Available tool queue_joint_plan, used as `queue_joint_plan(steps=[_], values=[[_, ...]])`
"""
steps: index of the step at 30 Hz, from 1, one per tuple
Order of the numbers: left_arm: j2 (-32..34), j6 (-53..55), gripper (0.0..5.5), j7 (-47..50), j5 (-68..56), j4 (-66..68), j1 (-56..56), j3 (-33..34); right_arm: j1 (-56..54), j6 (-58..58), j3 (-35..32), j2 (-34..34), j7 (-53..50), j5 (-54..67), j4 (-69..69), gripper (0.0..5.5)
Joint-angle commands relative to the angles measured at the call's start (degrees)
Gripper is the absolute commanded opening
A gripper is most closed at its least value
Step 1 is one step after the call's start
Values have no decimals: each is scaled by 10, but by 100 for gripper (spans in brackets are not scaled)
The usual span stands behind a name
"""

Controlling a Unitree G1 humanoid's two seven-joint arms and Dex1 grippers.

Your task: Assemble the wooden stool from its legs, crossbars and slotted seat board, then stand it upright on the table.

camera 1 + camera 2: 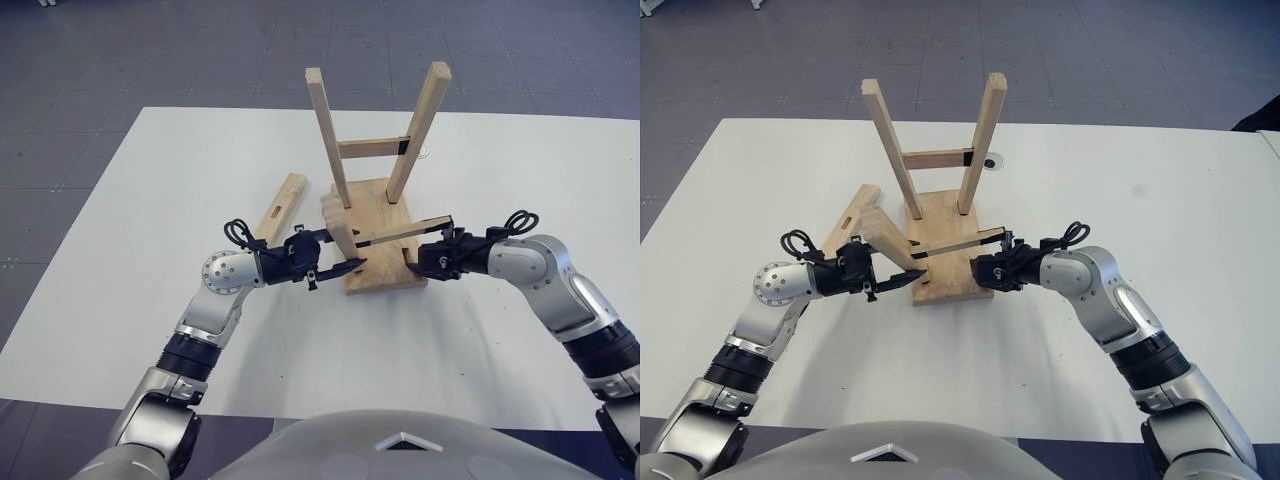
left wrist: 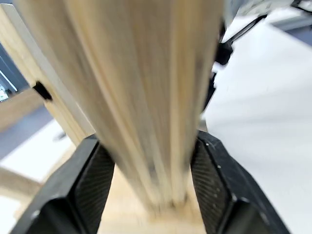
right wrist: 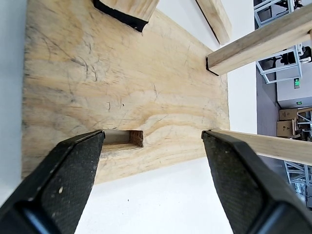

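The slotted seat board (image 1: 372,262) lies flat on the white table. Two legs (image 1: 328,135) (image 1: 420,125) stand upright in its far slots, joined by a crossbar (image 1: 372,148). My left gripper (image 1: 340,262) is half open around a third leg (image 1: 890,240), which leans over the board's near left corner; in the left wrist view this leg (image 2: 141,97) sits between the fingers (image 2: 92,185). A thin crossbar (image 1: 400,235) runs from it toward my right gripper (image 1: 420,262), which is open at the board's near right corner. An empty slot (image 3: 122,138) lies between its pads (image 3: 63,185).
A loose leg (image 1: 280,207) lies flat on the table left of the board. A small round fitting (image 1: 990,160) sits in the tabletop behind the stool. White table (image 1: 520,180) spreads wide on both sides, with grey floor beyond its far edge.
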Motion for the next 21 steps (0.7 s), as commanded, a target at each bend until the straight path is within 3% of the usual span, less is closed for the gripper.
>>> queue_joint_plan(steps=[1,4,8,16,21], values=[[9,5,308,-16,-9,-23,13,12,34,19,29,-1,29,-15,16,369],[15,29,356,-23,-36,-63,30,27,38,33,29,10,32,1,21,369],[51,93,356,-16,-99,-162,85,80,55,92,18,62,33,69,50,369],[117,246,356,49,-242,-274,119,269,4,148,-7,202,-48,138,136,369],[134,256,356,21,-228,-253,108,276,-16,128,7,213,-76,110,177,369]])
